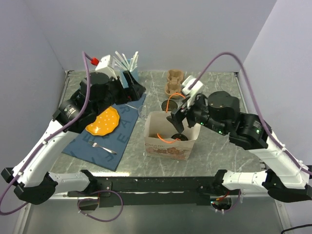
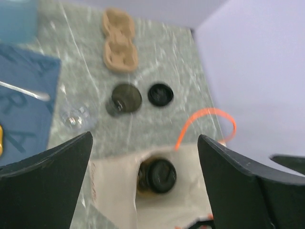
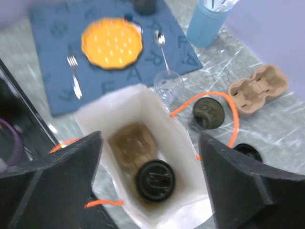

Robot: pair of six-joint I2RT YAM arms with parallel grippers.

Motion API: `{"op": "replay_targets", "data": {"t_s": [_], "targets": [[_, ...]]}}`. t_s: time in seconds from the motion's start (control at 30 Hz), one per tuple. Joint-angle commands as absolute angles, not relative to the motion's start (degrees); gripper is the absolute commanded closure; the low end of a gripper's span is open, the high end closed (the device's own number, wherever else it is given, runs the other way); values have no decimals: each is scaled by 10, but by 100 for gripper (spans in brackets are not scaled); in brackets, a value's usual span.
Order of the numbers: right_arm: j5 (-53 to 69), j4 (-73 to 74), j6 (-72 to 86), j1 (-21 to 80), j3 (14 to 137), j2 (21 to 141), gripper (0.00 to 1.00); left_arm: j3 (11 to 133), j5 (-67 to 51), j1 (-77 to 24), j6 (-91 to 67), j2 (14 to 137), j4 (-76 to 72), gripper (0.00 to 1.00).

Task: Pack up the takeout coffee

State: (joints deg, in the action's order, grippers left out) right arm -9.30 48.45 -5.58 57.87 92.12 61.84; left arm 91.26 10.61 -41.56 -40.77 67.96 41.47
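**Item 1, left gripper (image 2: 144,138).** Its fingers are spread wide with nothing between them. In the top view it hangs at about 11 o'clock of the bag, probably standing off to leave the opening free.

**Item 2, blue placemat (image 1: 105,139).** It carries an orange plate (image 1: 103,121) and a fork (image 1: 100,146). Neither belongs to the task.

**Item 3, white paper bag (image 1: 165,147).** It stands upright with its mouth open, which suits loading from above.

**Item 4, takeout coffee (image 3: 155,180).** The cup is lidded and upright in one well of a brown pulp tray (image 3: 129,143) inside the bag. It looks packed.

**Item 5, right gripper (image 3: 150,138).** It is over the bag mouth with its fingers apart and empty, which suggests a release.

**Views.**
- In the top camera the right arm partly masks the bag's interior, while the right wrist camera looks straight down into it.
- The left wrist camera shows a dark green mug (image 2: 124,98) and a loose black lid (image 2: 160,94) side by side at 12 o'clock of the bag. The top camera barely shows either.
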Motion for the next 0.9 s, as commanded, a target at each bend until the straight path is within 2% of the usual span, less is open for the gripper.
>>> {"op": "replay_targets", "data": {"t_s": [0.0, 0.17, 0.33, 0.57, 0.63, 0.8, 0.87], "targets": [[-134, 485, 71, 575, 948, 590, 0, 981, 214, -403, -358, 718, 400, 3], [-137, 479, 162, 575, 874, 513, 0, 1055, 255, -338, -364, 808, 402, 3], [-153, 492, 178, 576, 845, 428, 0, 1065, 201, -268, -365, 882, 351, 1], [-193, 569, 161, 575, 882, 420, 0, 1080, 191, -256, -175, 1003, 239, 5], [-209, 583, 155, 575, 894, 430, 0, 1119, 195, -248, -154, 1053, 232, 7], [-235, 590, 138, 575, 925, 453, 0, 1230, 157, -218, -142, 1167, 233, 26], [-240, 585, 134, 575, 928, 459, 0, 1247, 136, -196, -157, 1180, 219, 30]]}}
